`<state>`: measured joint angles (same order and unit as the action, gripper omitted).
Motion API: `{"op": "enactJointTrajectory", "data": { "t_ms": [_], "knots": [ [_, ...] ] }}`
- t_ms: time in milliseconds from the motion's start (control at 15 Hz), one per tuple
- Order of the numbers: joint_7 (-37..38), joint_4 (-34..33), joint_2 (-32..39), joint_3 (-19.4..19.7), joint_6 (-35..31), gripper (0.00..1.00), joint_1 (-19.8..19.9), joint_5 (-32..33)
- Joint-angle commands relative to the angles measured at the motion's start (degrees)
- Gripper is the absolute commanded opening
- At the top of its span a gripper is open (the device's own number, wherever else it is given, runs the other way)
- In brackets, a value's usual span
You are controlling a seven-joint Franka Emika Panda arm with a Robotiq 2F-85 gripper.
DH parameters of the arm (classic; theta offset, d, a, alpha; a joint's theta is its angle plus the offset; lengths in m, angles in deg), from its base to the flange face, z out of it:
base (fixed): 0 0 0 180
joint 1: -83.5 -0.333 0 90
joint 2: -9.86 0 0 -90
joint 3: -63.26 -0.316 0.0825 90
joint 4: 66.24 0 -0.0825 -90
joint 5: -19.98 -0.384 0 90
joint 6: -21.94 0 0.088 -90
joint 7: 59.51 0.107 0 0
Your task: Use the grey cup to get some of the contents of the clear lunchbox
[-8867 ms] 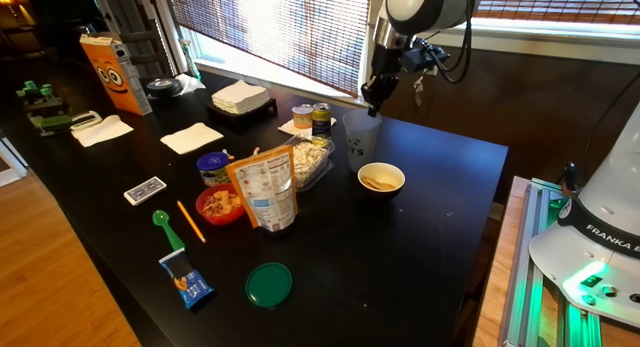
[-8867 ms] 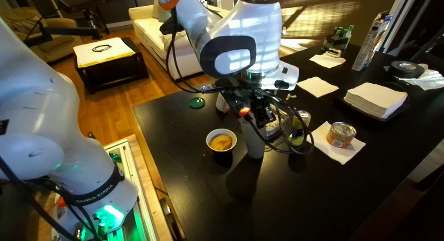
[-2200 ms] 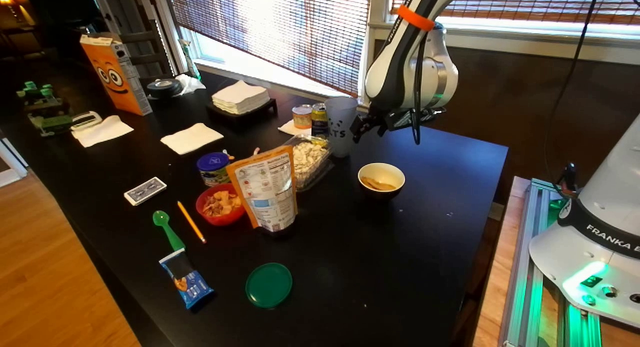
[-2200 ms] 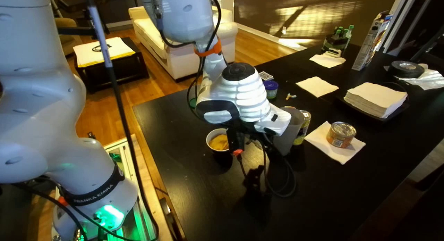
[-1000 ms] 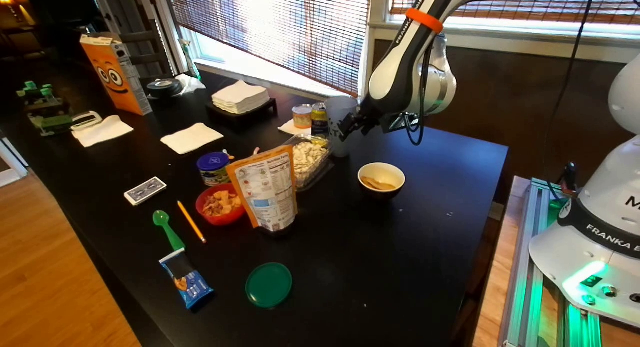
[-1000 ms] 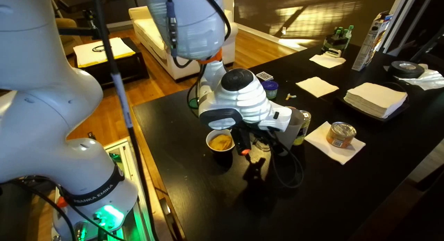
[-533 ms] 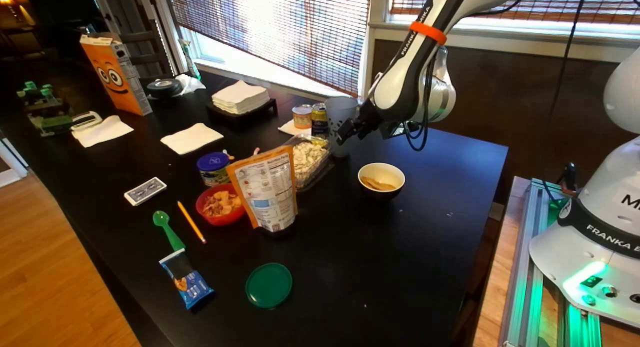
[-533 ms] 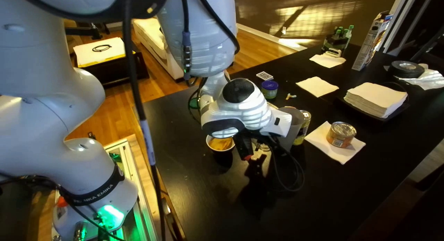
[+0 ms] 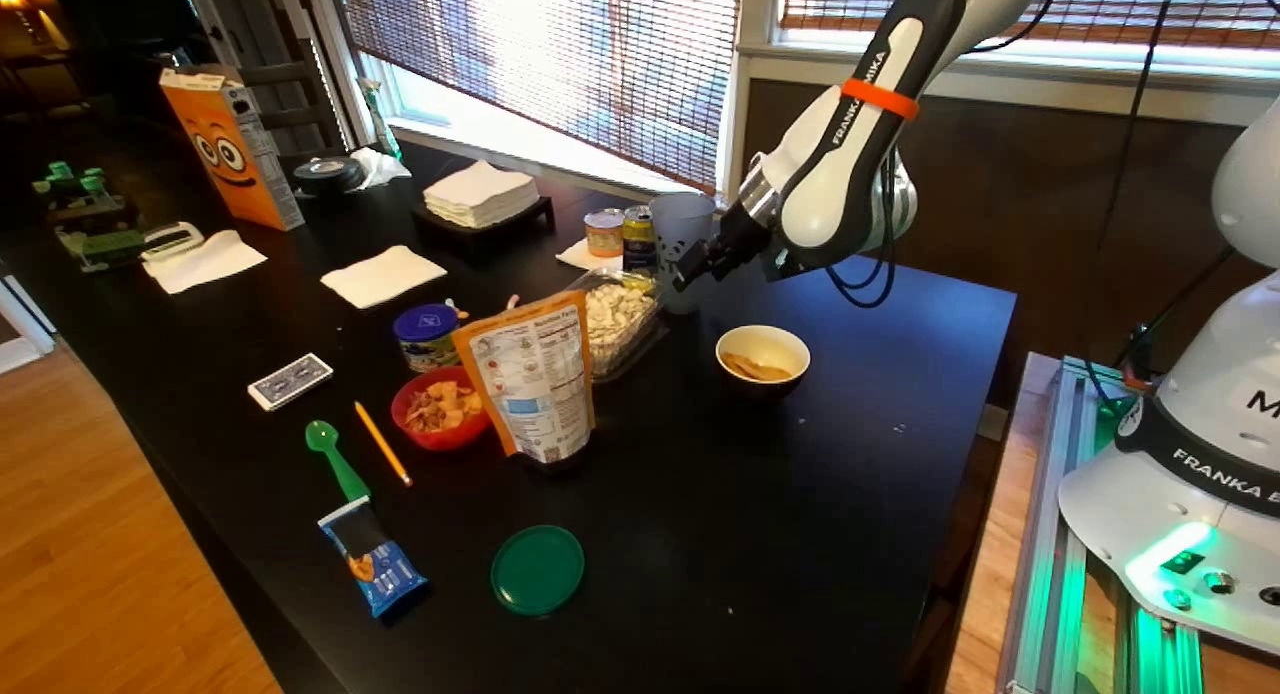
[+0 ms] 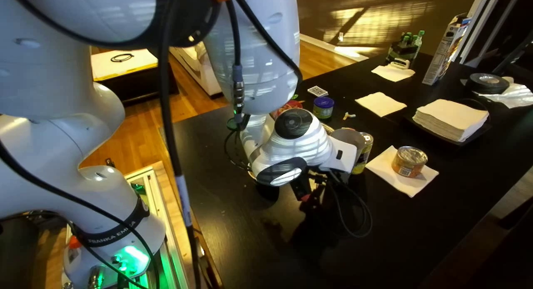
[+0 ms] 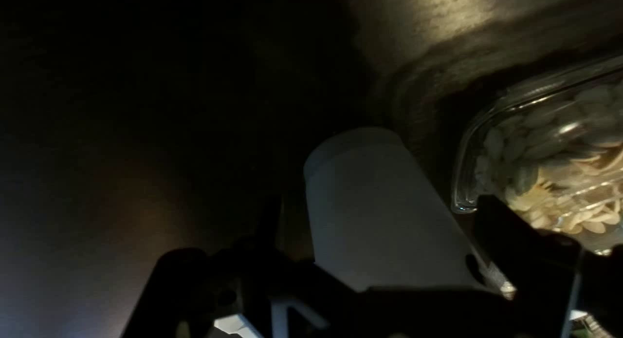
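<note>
The grey cup (image 9: pixel 678 214) stands upright between the clear lunchbox (image 9: pixel 618 319) and my gripper (image 9: pixel 696 269), which covers part of its side in an exterior view. In the wrist view, the lunchbox (image 11: pixel 555 148) with its pale contents lies right of the cup (image 11: pixel 375 216). My gripper (image 11: pixel 381 206) is open there, with one finger on each side of the cup's outline. A gap shows left of the cup; whether the right finger touches it I cannot tell. Another exterior view shows only the cup's top (image 10: pixel 349 135), the arm hiding the rest and most of the lunchbox.
A dark bowl with a cream inside (image 9: pixel 765 352) stands in front of the cup. The snack bag (image 9: pixel 535 384) is upright before the lunchbox. Close behind the cup are a yellow can (image 10: pixel 363 153) and, on a napkin, an orange can (image 10: pixel 410 161).
Since the oldest frames, the cup has shifted away from the bowl towards the lunchbox. My gripper has tilted further from pointing straight down, and has lately come a little lower and nearer the cup.
</note>
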<state>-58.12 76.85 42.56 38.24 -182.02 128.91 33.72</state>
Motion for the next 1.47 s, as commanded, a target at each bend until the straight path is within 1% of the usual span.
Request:
{"op": "enactJointTrajectory", "data": {
  "t_ms": [0,400,667,1133,1400],
  "knots": [
    [3.6,-0.6,-0.1,2.4,-0.3,1.00,-1.9,3.6],
    [4.0,-1.8,1.3,2.2,-1.0,1.00,-1.8,4.7],
    [4.2,-2.6,1.9,3.0,-2.0,1.00,-2.6,5.3],
    [4.8,-4.9,4.0,2.7,-0.9,1.00,-3.1,8.2],
    [4.6,-6.3,5.7,3.5,-2.0,1.00,-3.9,7.5]
  ]
}}
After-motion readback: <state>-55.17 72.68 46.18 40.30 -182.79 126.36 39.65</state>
